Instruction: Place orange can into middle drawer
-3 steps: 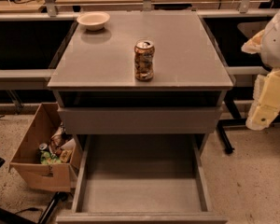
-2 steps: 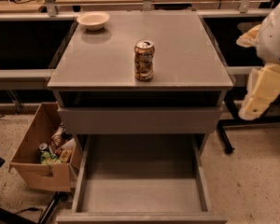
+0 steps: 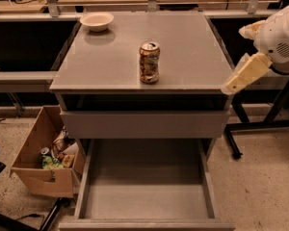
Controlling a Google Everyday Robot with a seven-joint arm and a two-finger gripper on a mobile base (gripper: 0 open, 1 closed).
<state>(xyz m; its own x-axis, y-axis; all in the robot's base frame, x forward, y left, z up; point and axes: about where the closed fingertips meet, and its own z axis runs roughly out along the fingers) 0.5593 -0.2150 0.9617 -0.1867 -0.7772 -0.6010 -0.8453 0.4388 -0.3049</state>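
Observation:
The orange can (image 3: 149,62) stands upright on the grey cabinet top (image 3: 106,61), a little right of its middle, with its silver top and pull tab showing. The middle drawer (image 3: 144,196) is pulled out wide below the cabinet front, and its flat grey floor holds nothing. My gripper (image 3: 240,77) is a cream piece hanging down-left from the white arm (image 3: 279,35). It is at the cabinet's right edge, to the right of the can and apart from it, with nothing seen in it.
A cream bowl (image 3: 97,21) sits at the back left of the cabinet top. A plain grey drawer front (image 3: 144,124) lies above the open drawer. A brown cardboard box (image 3: 43,158) with rubbish stands on the floor at left. Black stand legs (image 3: 260,126) are at right.
My arm and gripper have moved up and to the left, closer to the cabinet's right edge. The can, the bowl and the drawer have not moved.

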